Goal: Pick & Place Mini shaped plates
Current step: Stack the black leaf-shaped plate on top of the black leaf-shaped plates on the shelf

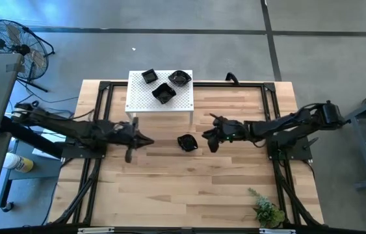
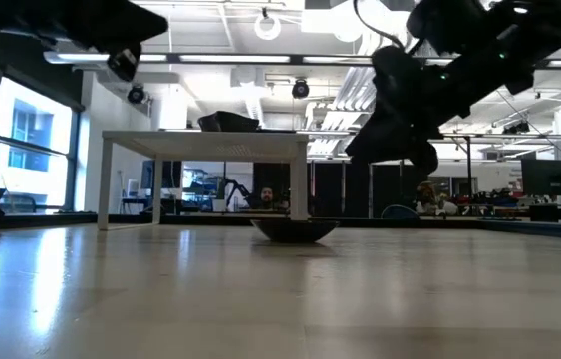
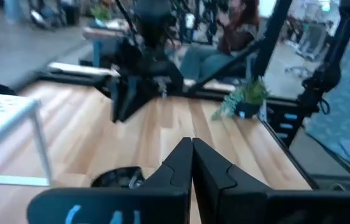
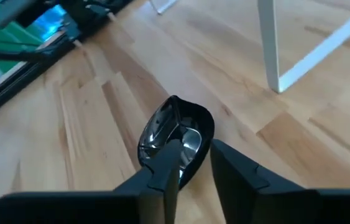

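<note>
Plate (image 4: pixel 178 134), black and glossy, lies on the table (image 1: pixel 169 188) right at the tips of the right gripper (image 4: pixel 192 163), whose parted fingers hold nothing: likely about to grasp it. Next it must reach down and close. Left gripper (image 3: pixel 192 163) hangs shut and empty, well apart.

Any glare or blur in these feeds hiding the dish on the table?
Right wrist view: bright highlights glint inside the glossy black dish on the wooden table, its outline still clear. Left wrist view: soft blur throughout; the dish is only a dark smudge. Low view: backlit, the dish a silhouette. High view: evenly lit.
</note>
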Action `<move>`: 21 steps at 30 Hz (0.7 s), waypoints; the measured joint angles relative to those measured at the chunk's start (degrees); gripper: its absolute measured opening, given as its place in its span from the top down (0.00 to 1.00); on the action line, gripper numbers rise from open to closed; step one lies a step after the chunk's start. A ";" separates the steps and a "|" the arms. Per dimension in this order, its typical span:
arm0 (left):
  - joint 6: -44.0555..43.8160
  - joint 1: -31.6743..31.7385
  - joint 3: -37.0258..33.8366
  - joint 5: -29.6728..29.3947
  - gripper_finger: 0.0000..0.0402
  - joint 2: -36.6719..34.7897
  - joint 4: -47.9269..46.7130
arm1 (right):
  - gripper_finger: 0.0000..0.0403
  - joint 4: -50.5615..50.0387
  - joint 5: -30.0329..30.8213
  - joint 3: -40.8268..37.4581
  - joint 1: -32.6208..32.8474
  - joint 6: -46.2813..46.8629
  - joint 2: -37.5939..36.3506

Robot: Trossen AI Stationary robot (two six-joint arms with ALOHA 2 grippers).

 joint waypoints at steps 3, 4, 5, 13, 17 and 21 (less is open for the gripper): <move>1.16 0.00 -3.35 -0.86 1.00 -6.33 -0.39 | 0.75 -0.82 0.68 2.11 0.34 3.91 3.01; 1.52 0.00 -4.30 -0.92 1.00 -8.14 -0.41 | 0.74 -1.02 0.72 2.75 0.37 5.34 4.16; 1.59 0.02 -5.14 -0.97 1.00 -9.76 -0.30 | 0.73 -1.16 0.74 3.41 0.35 6.65 5.42; 3.00 0.95 -10.86 -2.60 1.00 -19.83 -0.48 | 0.76 -3.18 0.55 7.72 0.34 12.19 13.44; 0.94 6.02 -13.10 3.39 1.00 -21.51 -1.04 | 0.78 -3.23 -0.28 9.06 0.34 13.75 17.41; 0.29 12.92 -14.07 9.41 1.00 -21.57 -0.38 | 0.80 -2.77 -1.60 10.52 0.34 13.76 20.85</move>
